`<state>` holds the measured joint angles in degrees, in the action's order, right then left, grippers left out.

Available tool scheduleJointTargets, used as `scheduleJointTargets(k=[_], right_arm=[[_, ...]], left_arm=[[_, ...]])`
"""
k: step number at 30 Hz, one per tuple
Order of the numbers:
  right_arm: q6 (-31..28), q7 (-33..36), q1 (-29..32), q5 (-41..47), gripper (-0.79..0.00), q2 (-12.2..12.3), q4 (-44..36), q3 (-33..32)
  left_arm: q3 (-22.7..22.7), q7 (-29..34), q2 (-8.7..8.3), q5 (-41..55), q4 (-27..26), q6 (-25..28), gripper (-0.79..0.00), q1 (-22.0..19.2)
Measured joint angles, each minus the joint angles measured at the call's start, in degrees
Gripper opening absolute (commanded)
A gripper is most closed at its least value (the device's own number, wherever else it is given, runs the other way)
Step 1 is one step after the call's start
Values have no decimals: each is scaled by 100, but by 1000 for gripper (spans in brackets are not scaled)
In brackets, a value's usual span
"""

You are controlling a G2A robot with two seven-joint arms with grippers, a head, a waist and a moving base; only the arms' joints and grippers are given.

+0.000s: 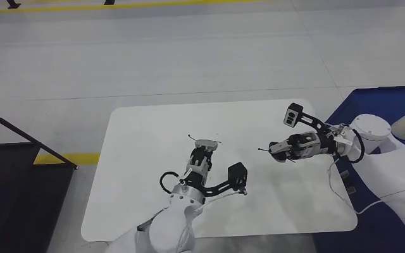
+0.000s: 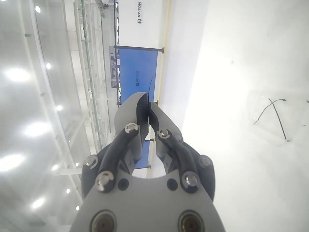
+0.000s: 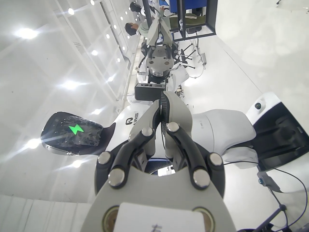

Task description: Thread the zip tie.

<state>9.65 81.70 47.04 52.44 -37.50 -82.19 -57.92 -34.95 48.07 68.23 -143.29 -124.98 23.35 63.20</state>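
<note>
My left gripper (image 1: 204, 147) hovers over the middle of the white table (image 1: 139, 190), shut on a thin black zip tie (image 1: 190, 136) whose ends stick out on both sides. In the left wrist view the tie (image 2: 150, 86) pokes out past the closed fingertips of that gripper (image 2: 148, 100). My right gripper (image 1: 273, 150) is to the right at about the same height, pointing toward the left one with a gap between them. It is shut on a black zip tie (image 3: 163, 136) that runs between its pads, seen in the right wrist view at the gripper (image 3: 161, 97). The left gripper (image 3: 159, 22) shows farther off there.
Two spare black zip ties (image 2: 272, 114) lie crossed on a clear sheet on the white surface. A blue panel (image 1: 380, 101) stands by the table's right corner and a dark panel (image 1: 25, 190) at its left. White floor lies beyond the far edge.
</note>
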Motion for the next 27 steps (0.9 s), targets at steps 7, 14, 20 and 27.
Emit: scheduleJointTargets(k=[7,14,20,27], right_arm=[[101,74,200,-295,-785,1,-259,-11],[63,357,219,-441,-785,-14,-405,-12],[32,211,280,-459,-785,-19,-479,-25],[117,105,427,-475,-785,-11,-608,-163]], left_arm=[[639,-344,33,-2303,83,-243,-785,240],[709,-181,109,-3069,244,-209,-785,346],[830,-403,83,-3257,365,-202,-785,258],[1759,-82,-114,-3271,614,-24,-785,-687]])
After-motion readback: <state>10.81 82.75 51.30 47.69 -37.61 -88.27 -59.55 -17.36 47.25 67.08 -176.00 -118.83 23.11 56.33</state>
